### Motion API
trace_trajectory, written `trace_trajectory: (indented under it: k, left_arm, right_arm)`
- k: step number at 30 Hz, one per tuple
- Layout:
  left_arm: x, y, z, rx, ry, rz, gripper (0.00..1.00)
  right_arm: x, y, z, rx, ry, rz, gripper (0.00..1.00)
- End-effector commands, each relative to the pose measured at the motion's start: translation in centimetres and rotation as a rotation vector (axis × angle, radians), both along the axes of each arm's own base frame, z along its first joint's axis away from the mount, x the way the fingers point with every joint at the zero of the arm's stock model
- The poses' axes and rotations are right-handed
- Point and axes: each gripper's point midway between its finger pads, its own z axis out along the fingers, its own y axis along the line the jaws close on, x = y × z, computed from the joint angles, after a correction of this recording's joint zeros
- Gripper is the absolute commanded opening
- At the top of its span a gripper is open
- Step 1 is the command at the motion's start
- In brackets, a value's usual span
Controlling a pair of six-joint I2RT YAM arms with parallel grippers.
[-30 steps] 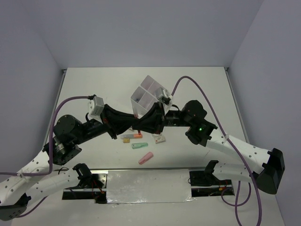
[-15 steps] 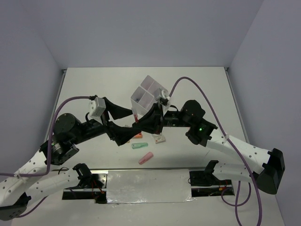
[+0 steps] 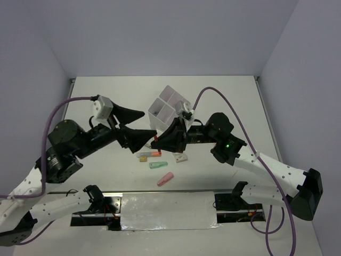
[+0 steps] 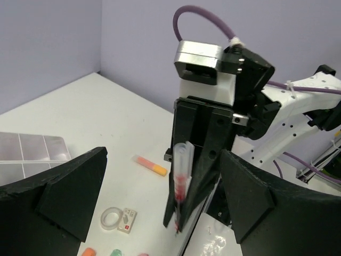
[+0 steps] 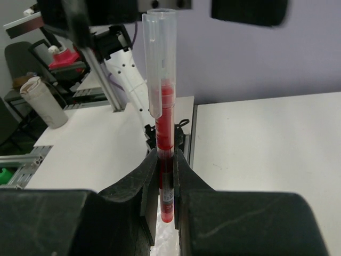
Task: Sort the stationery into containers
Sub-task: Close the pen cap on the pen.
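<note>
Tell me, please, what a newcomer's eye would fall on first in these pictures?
At the centre of the top view the two arms meet nose to nose: the right claw is shut on a red pen with a clear cap, while the left claw gapes wide open facing it. Just beyond them is the divided white box, and nearer the bases a pink marker, a green marker and an orange marker lie on the table.

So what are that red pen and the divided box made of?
The red pen looks like clear glossy plastic: the red inside shows through barrel and cap. The divided box is probably frosted, translucent white plastic: its thin partitions show dimly through the walls.
</note>
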Motion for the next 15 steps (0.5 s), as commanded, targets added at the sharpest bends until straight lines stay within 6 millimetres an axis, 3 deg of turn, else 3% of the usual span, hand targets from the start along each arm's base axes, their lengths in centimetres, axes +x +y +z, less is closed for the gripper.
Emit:
trace_trajectory:
  k: [1,5,13,15]
  left_arm:
    - [0.3,-1.5,1.5,-0.054,-0.025,-0.041,0.99]
    - [-0.5,-2.5,1.8,-0.063,-0.056,-0.113,0.95]
    - [-1.3,-2.1,1.7,-0.069,-0.076,-0.134,0.73]
    - [-1.4,-1.9,2.4,-0.091,-0.099,-0.134,0.74]
  right_arm:
    - [-1.3,-0.5,2.4,0.055,-0.052,0.063,0.0]
    - [-1.4,-0.5,2.3,0.05,-0.042,0.069,0.0]
    - [-1.3,-0.4,2.2,0.048,-0.035,0.07,0.0]
    - [-1.3,-0.2,2.1,0.045,-0.033,0.077,0.0]
